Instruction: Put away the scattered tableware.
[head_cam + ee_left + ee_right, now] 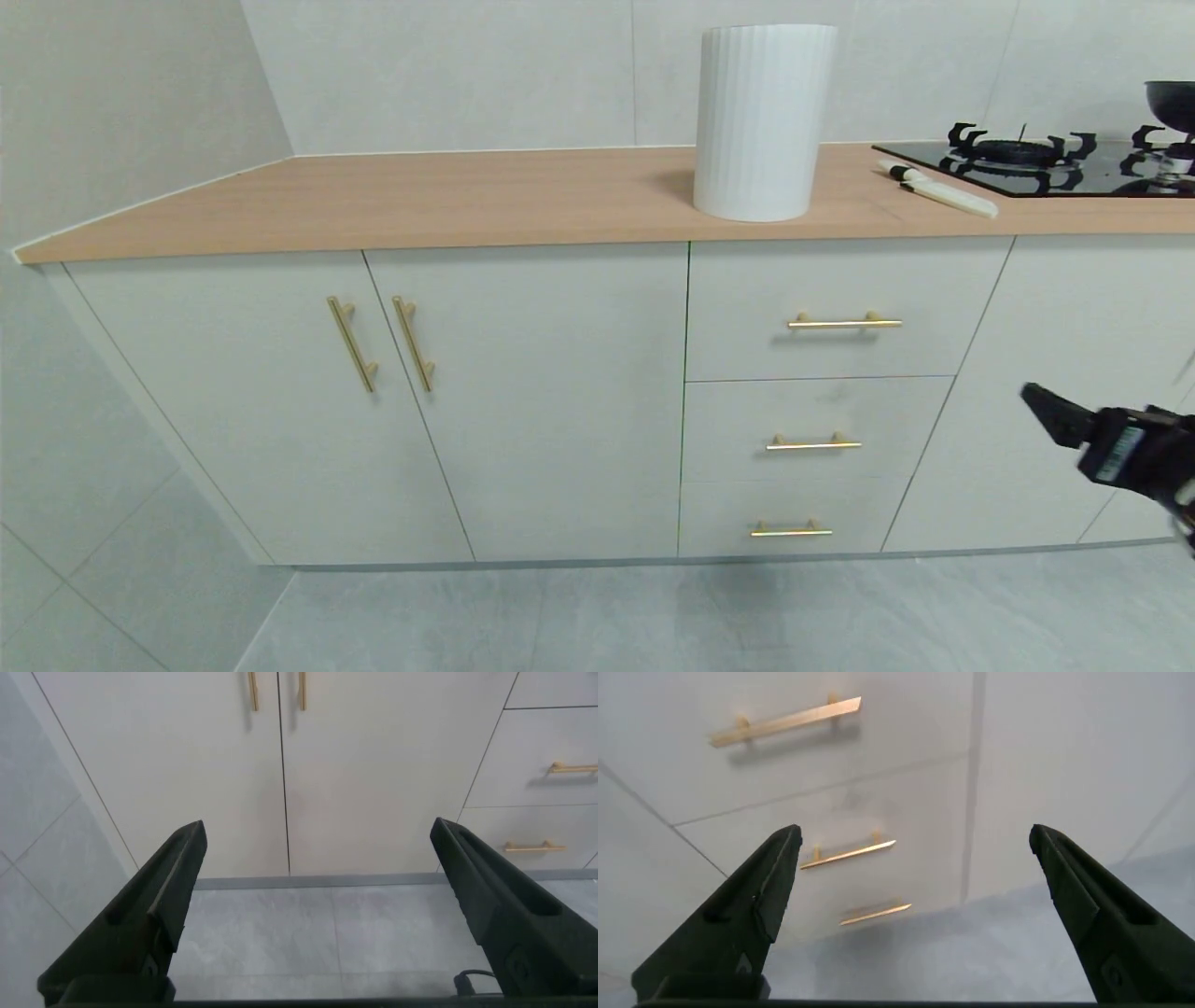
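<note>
Knife (938, 189): cream, black-banded, flat on countertop (467, 201). Left hand (318, 829), right hand (915, 833) spread, empty.

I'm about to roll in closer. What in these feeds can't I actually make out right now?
Head view: the white ribbed container hides its inside behind its own wall.
Head and wrist views: the drawers and cabinet doors are shut, so their fronts hide any contents.
Head view: the black pot is cut off by the right edge.
</note>
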